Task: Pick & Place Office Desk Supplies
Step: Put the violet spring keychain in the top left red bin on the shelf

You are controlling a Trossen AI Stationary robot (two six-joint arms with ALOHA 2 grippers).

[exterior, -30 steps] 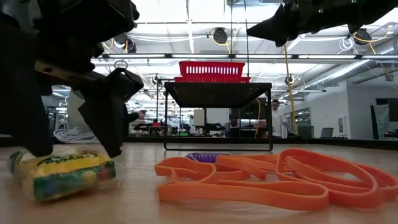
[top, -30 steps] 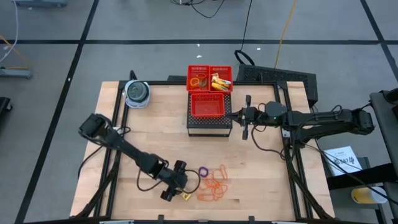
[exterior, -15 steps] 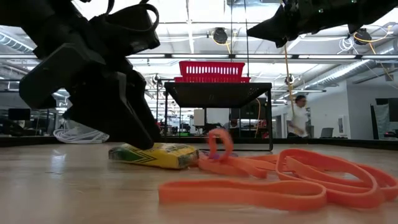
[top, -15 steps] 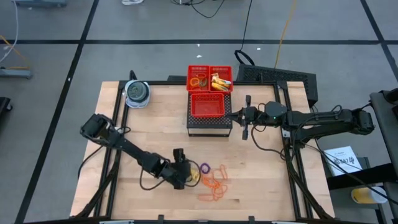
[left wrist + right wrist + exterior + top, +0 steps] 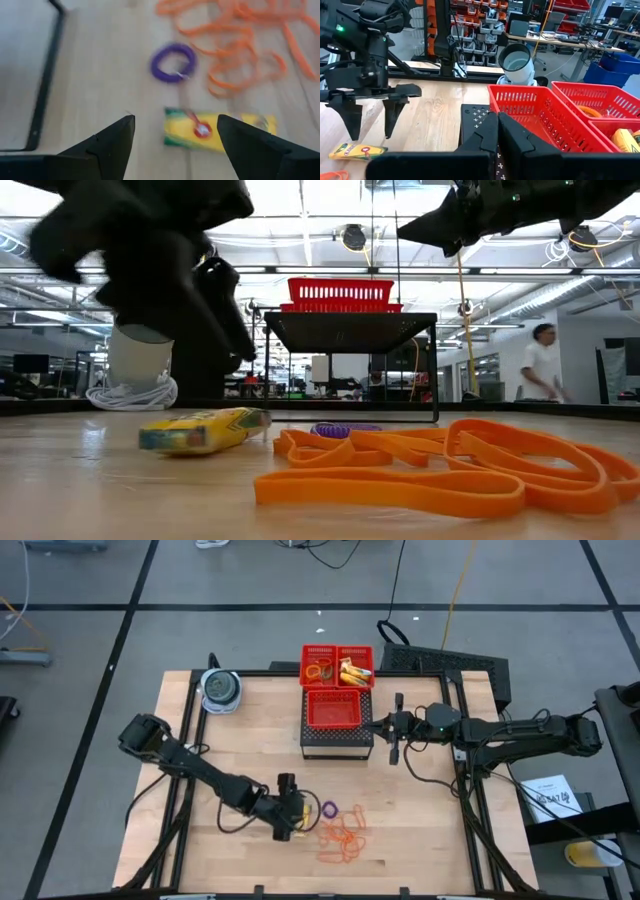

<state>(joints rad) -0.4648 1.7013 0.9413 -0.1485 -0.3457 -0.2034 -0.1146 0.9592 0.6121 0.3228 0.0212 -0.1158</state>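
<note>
Both pincer fingers (image 5: 107, 145) astride yellow packet (image 5: 220, 132)

My left gripper (image 5: 175, 300) hung dark above the yellow packet (image 5: 203, 431), which lay flat on the table (image 5: 90, 500). Beside it sat a purple ring (image 5: 345, 429) and tangled orange rubber bands (image 5: 440, 470); behind stood a black stand (image 5: 350, 330) bearing red baskets (image 5: 340, 292)

No legible text (packet print blurred)
</note>
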